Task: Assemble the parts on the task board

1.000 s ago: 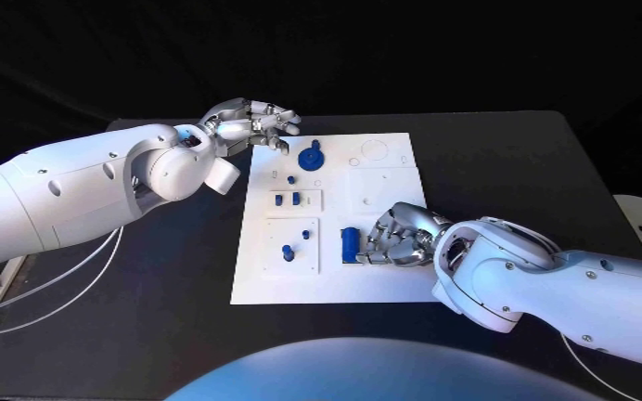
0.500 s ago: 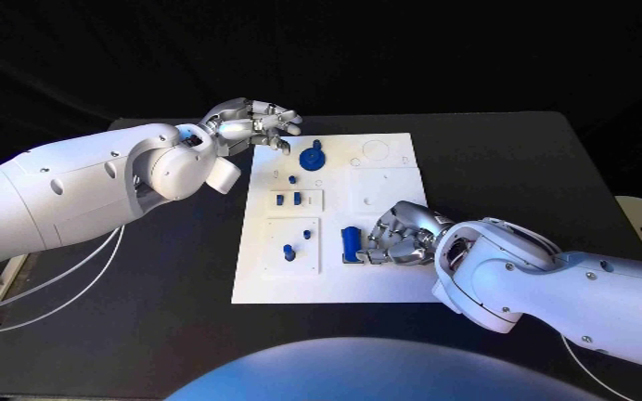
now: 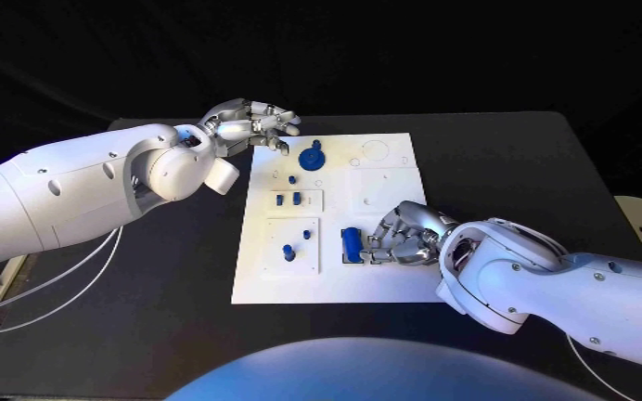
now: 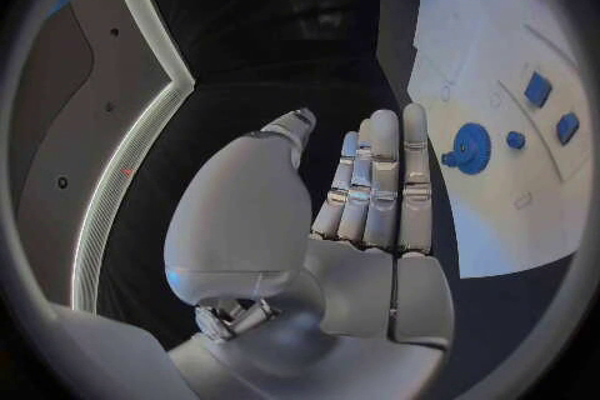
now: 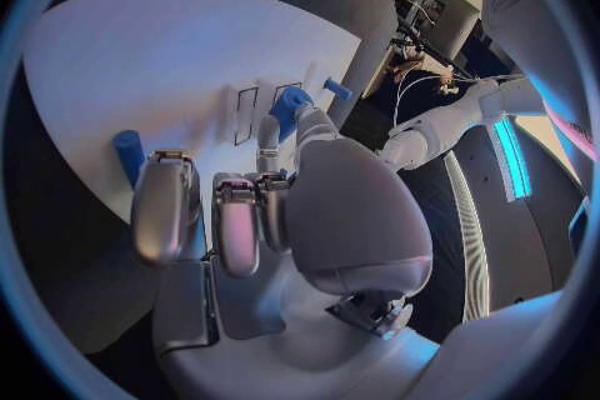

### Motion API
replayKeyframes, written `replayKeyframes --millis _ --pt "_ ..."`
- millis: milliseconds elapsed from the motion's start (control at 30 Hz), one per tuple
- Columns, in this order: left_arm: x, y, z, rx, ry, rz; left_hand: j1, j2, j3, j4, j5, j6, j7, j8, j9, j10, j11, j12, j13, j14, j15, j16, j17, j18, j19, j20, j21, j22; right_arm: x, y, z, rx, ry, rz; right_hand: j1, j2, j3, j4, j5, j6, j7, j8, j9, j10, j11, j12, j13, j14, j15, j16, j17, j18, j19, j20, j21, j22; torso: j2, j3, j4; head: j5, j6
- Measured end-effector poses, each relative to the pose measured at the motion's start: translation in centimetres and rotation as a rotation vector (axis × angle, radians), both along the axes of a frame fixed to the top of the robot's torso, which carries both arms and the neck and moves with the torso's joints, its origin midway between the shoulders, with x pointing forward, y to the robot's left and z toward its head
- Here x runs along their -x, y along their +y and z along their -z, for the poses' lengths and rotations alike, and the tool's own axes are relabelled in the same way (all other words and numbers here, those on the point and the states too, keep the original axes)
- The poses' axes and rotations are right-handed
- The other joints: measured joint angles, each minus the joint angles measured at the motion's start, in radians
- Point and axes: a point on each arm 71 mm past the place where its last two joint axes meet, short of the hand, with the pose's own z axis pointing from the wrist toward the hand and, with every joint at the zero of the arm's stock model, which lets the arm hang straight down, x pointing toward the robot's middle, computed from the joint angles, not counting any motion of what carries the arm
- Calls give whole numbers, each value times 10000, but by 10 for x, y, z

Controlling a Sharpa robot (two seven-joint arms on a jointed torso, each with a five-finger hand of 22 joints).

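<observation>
My left hand (image 3: 254, 124) hovers off the far left corner of the board (image 3: 391, 285), over bare black table (image 3: 160, 327). Its silver fingers (image 4: 381, 170) lie straight and side by side, holding nothing, their segmented metal smooth and glossy.

The board is a flat, matte white rectangle with shallow square panels outlined on it. Near its far edge, just beside my left hand, sits a round blue disc with a small knob (image 3: 312, 157). Below that, two short blue blocks (image 3: 287, 200) stand in a small rectangular panel, and two little blue pegs (image 3: 296, 243) stand in the square panel nearest me. I can read no writing or label anywhere.

My right hand (image 3: 405, 234) hovers over the near middle of the board, fingers curled down around a taller upright blue block (image 3: 351, 243), with its fingertips (image 5: 165, 210) against it. I cannot tell whether that is a firm grip or only a touch.
</observation>
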Motion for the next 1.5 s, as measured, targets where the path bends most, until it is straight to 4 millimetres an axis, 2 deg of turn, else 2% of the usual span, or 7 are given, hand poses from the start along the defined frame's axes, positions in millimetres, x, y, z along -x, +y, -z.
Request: replayKeyframes --millis 267,667,900,967,1233,1500 --pt "0 0 0 -10 10 -3 0 0 -1 0 0 0 0 0 -1 0 0 0 0 0 0 0 0 0 2 -2 0 1 2 -3 -3 -181 -2 -107 -156 -156 -162 0 -236 -19 19 -1 95 0 0 0 8 0 0 0 -1 -1 0 0 -44 -1 0 2 -9 -27 -1" --pt "0 0 0 -13 13 -4 0 0 -28 28 0 1 0 0 -3 1 0 0 -1 0 0 0 0 -1 4 -4 0 -8 2 -4 -5 -351 -44 -205 -149 -150 -162 0 -277 -19 19 -2 169 0 1 -1 7 0 0 0 -2 0 -1 0 -43 -1 7 5 0 -41 -1" --pt "0 0 0 -14 13 -3 0 0 -28 28 0 1 0 0 -3 1 0 1 -2 0 0 0 0 0 4 -4 0 -7 -2 -4 -3 -306 -118 -190 180 156 -68 -55 -313 11 -11 -2 278 0 1 -1 6 9 -9 0 -3 0 -1 1 -43 -2 9 -2 7 -38 -1" --pt "0 0 0 -13 14 -1 0 0 -28 28 0 1 0 0 -3 1 0 1 -3 0 0 0 -1 0 4 -4 0 -7 -4 -3 -3 -288 -141 -196 248 107 -60 -42 -313 15 -15 -2 298 0 1 -1 6 37 -37 0 -2 -1 -1 1 -43 -1 12 -2 7 -42 -1" --pt "0 0 0 -15 16 2 0 0 -28 28 0 1 0 0 8 1 0 1 15 0 0 0 0 0 5 -5 0 -6 -8 6 -1 -254 -262 -341 325 185 -6 -43 -312 15 -15 35 321 38 -37 -1 7 37 -36 0 -3 -1 -1 1 -43 6 13 -5 12 -32 -1" --pt "0 0 0 -18 18 3 0 0 -28 28 0 1 0 0 7 1 0 1 14 0 0 0 0 0 5 -5 0 -6 -10 10 0 -209 -347 -404 367 143 -6 -43 -312 15 -14 35 333 38 -37 -1 7 36 -36 0 -4 0 -1 1 -43 5 9 -4 11 -20 -1"
